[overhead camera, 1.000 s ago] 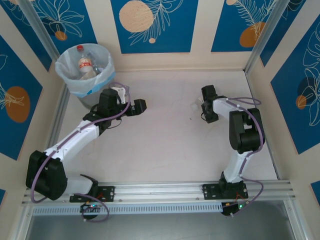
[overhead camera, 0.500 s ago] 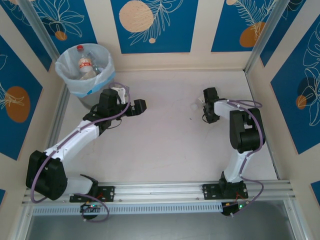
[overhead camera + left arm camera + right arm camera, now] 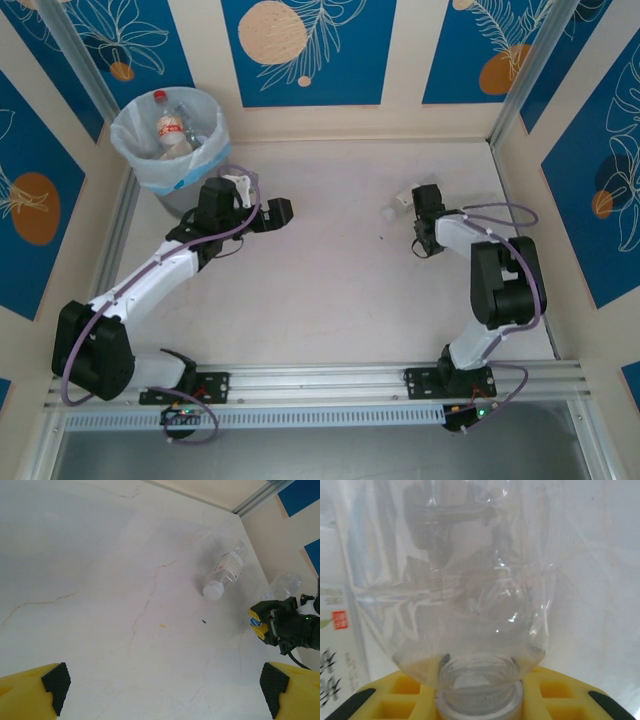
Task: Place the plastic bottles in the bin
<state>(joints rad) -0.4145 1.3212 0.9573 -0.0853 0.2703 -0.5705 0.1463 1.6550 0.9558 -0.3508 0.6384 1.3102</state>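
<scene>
**Top external view.** The bin [image 3: 172,172], lined with a white-and-blue bag, stands at the far left corner of the table [image 3: 330,290]. A red-capped bottle [image 3: 163,120] lies inside it among other clear bottles. My left gripper [image 3: 282,213] hangs just right of the bin, over the left half of the table. My right gripper [image 3: 420,197] is low over the far right part of the table. The cap end of a white-capped bottle [image 3: 388,212] lies just to its left. From this height I cannot tell how either pair of jaws stands.

**Left wrist view.** My left gripper [image 3: 165,692] is spread wide, with bare table between its yellow fingers [image 3: 52,685]. The white-capped bottle [image 3: 226,571] lies on its side near the far right edge of the table, cap toward me. Beside it, my right gripper [image 3: 261,620] pinches the blue-capped end of a crushed clear bottle [image 3: 286,583].

**Right wrist view.** My right gripper [image 3: 480,692] is pressed onto the neck of the crushed clear bottle [image 3: 470,580]. The dented body rises away from the yellow fingers [image 3: 552,690]. At the left edge shows the white label, with a red mark, of the white-capped bottle [image 3: 335,645].
</scene>
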